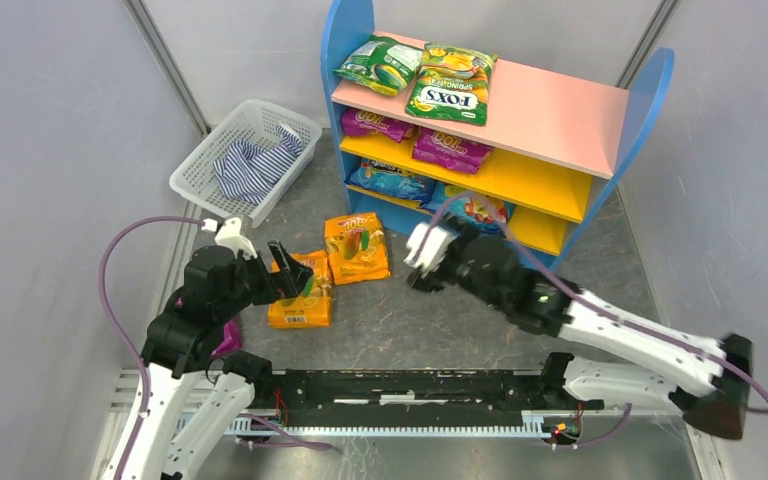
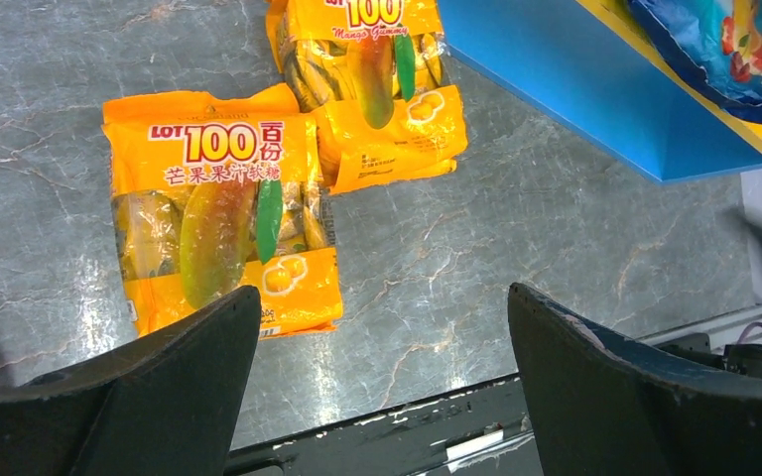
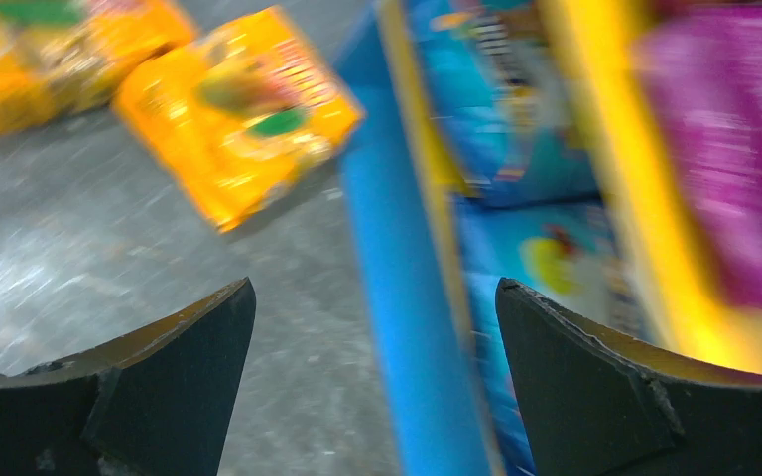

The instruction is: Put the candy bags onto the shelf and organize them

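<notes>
Orange candy bags (image 1: 357, 247), two, are seen lying on the grey surface (image 1: 440, 320) before the shelf (image 1: 560, 110), whose tiers are stocked with green, purple and blue bags. The left tool (image 2: 382, 293) is spread wide above the nearer bag (image 2: 213, 198), presumably for a grasp. The right tool (image 3: 374, 283), likewise spread and empty, is held close beside the shelf.

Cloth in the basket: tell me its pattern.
The cloth has blue and white stripes; the top external view shows it best.
</notes>
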{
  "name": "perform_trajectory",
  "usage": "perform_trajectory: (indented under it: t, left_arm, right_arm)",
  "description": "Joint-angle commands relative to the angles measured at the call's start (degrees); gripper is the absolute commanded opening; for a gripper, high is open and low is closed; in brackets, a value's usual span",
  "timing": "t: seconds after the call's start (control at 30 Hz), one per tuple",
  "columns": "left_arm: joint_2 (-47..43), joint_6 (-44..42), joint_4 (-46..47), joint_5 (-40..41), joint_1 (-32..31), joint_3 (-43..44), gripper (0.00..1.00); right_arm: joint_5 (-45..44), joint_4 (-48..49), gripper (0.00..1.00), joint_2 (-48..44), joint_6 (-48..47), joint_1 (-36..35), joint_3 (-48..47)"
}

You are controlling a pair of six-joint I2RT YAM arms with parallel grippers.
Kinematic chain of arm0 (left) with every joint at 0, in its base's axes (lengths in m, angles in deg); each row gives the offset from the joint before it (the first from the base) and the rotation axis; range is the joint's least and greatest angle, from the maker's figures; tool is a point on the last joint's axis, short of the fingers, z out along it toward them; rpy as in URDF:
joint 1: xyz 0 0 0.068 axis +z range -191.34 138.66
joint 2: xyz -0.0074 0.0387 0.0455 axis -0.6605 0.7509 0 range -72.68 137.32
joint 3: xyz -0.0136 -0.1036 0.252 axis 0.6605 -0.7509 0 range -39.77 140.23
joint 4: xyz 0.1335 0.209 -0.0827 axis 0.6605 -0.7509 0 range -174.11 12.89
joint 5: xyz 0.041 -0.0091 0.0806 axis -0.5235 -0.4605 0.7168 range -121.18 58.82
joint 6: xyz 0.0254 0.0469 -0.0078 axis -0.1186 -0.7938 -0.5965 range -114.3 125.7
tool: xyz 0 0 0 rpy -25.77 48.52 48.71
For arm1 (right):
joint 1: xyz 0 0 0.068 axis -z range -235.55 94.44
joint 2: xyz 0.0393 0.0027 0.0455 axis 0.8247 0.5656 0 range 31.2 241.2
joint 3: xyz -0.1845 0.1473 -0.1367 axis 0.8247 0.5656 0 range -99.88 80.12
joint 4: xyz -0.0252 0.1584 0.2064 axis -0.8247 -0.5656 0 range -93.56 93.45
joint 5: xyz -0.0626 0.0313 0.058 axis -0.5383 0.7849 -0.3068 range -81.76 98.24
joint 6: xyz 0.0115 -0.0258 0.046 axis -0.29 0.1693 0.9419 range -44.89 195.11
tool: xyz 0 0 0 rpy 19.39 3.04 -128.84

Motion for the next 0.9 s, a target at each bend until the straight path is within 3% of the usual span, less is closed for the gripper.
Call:
perform_trajectory:
  t: [0.0,0.1,0.27,0.57,0.8,0.87]
  left_arm:
    - [0.79,-0.54,0.71,2.90,-0.06,-0.07,1.00]
    - [1.17,0.22,0.09,3.90,-0.02,-0.08,1.00]
    - [2.23,0.69,-0.01,5.51,0.00,-0.04,1.00]
    - [1.92,0.71,-0.07,6.10,0.12,0.10,1.00]
    - [-0.15,0.83,-0.14,6.30,0.29,0.10,1.00]
    - [-0.52,0.59,-0.08,5.75,0.27,0.10,1.00]
  right_arm:
    - [2.27,8.20,0.98,8.15,0.57,-7.64,5.37]
    - [4.36,13.34,0.98,15.23,-2.54,-9.36,5.94]
    - [7.44,31.61,0.98,23.70,-12.79,-8.53,12.61]
    - [20.29,34.71,0.94,36.44,-15.58,-5.19,5.01]
    - [17.45,38.31,0.92,43.45,-18.81,-4.62,2.14]
    - [15.60,39.34,0.86,45.11,-19.39,-4.42,1.38]
